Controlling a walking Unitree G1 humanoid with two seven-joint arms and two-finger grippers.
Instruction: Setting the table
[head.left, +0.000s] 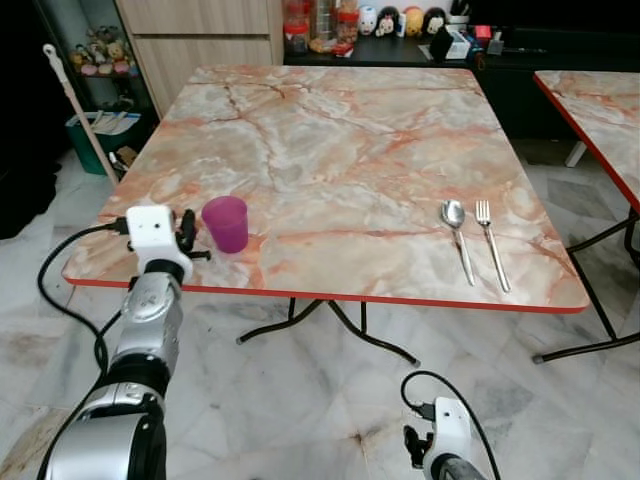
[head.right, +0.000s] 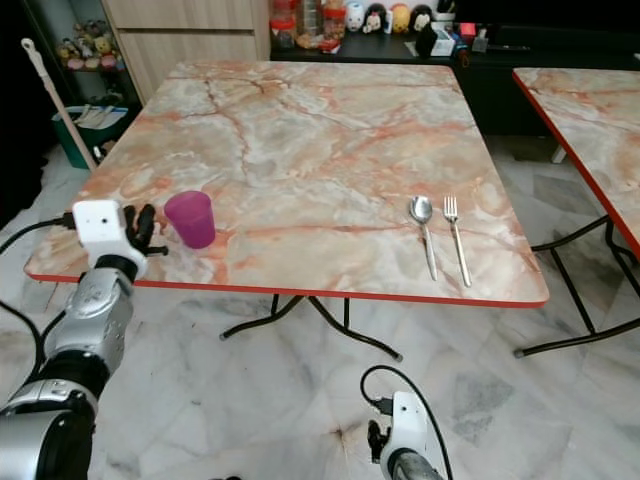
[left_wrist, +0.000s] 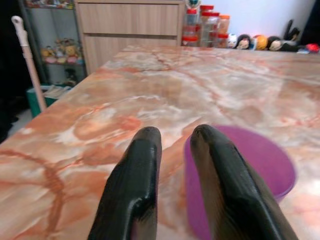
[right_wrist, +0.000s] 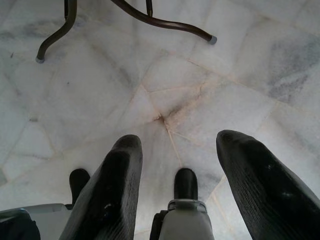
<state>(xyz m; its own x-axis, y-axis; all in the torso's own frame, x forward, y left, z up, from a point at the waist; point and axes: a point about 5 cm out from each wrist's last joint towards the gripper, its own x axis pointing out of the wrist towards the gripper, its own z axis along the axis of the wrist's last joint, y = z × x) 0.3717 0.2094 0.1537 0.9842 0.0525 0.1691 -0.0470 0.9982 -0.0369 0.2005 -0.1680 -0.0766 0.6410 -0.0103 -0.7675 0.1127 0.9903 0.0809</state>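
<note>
Blocking the near wall of the purple cup (left_wrist: 260, 170) in the left wrist view, the left gripper's (head.left: 186, 232) jaws sit nearly closed beside it, grasping nothing. Cup stands near the marble bench's (head.left: 330, 150) front-left edge; spoon (head.left: 457, 232) and fork (head.left: 490, 240) lie front-right. Right gripper (right_wrist: 187, 150) hangs over the tiled floor (right_wrist: 240, 85), jaws released. Second table (head.left: 600, 110) is cropped.

No lettering is legible; the far jars (head.left: 322, 22) look too blurred.
</note>
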